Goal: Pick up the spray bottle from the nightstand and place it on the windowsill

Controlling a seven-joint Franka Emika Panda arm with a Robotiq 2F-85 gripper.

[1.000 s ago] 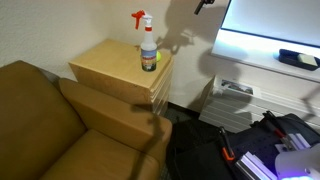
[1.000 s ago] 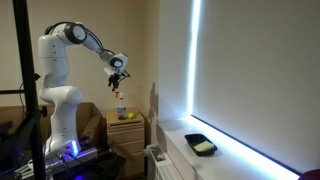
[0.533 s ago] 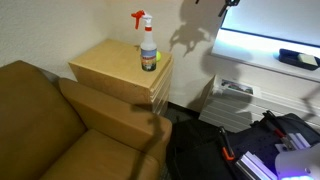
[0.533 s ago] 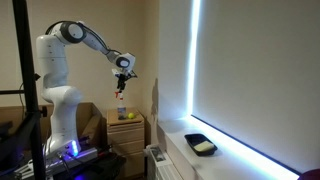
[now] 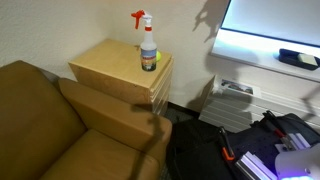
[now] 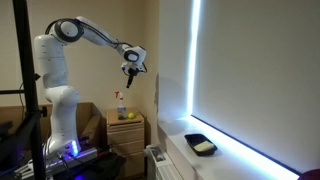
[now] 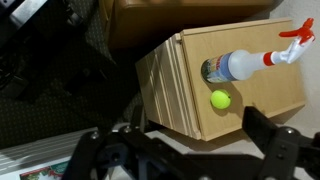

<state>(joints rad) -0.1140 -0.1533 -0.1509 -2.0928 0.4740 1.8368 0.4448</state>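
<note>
bottle on the counter, open tool up in the air

the spray bottle (image 5: pixel 148 46) stands upright on the flat top of the tan wooden counter (image 5: pixel 108 66), near the front edge above the drawers. its red trigger is on top and its blue-and-white label is low down. in the wrist view a small yellow-green ball (image 7: pixel 219 99) lies on the same top, close beside the bottle.

in an exterior view the tool (image 6: pixel 130 70) hangs in the air. it is higher than the bottle, more to the window side, and well apart from it. the wrist view shows its two fingers (image 7: pixel 278 140) spread wide with nothing between them. the tool holds nothing.

the long white windowsill (image 5: pixel 262 60) runs under the bright window. a black tray (image 5: pixel 298 58) sits on it. a white heater (image 5: pixel 232 90) is under the sill. a brown couch (image 5: pixel 40 120) stands right beside the counter.
</note>
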